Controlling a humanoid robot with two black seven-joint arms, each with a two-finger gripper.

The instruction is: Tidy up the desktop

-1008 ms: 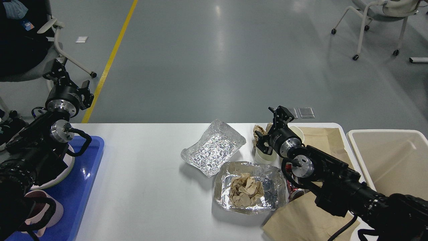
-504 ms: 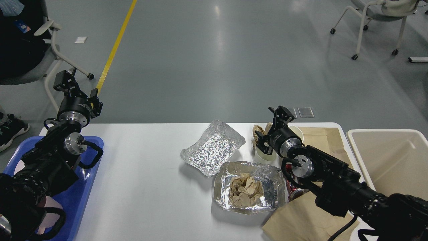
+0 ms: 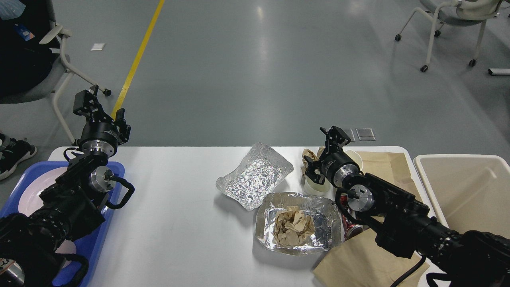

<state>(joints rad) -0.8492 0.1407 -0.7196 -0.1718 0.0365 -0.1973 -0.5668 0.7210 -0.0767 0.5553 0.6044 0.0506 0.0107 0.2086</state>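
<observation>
The white desktop (image 3: pixel 179 227) holds an empty crumpled foil tray (image 3: pixel 255 175) and a second foil tray (image 3: pixel 318 235) with a crumpled brown paper wad (image 3: pixel 293 227) in it. A pale cup (image 3: pixel 314 186) stands behind them, with crumpled brown paper (image 3: pixel 307 154) at its far side. My right gripper (image 3: pixel 323 151) is open and hangs just over that cup, holding nothing. My left gripper (image 3: pixel 103 111) is open and empty, raised above the desktop's far left corner.
A blue tray (image 3: pixel 101 235) with a white plate (image 3: pixel 32 191) lies at the left edge under my left arm. A brown paper bag (image 3: pixel 370 259) and a red can (image 3: pixel 351 228) lie under my right arm. A beige bin (image 3: pixel 466 191) stands at the right. Chairs stand on the floor beyond.
My left arm has swung right and a little down, uncovering the plate on the blue tray. My right arm and the things on the desktop have not moved.
</observation>
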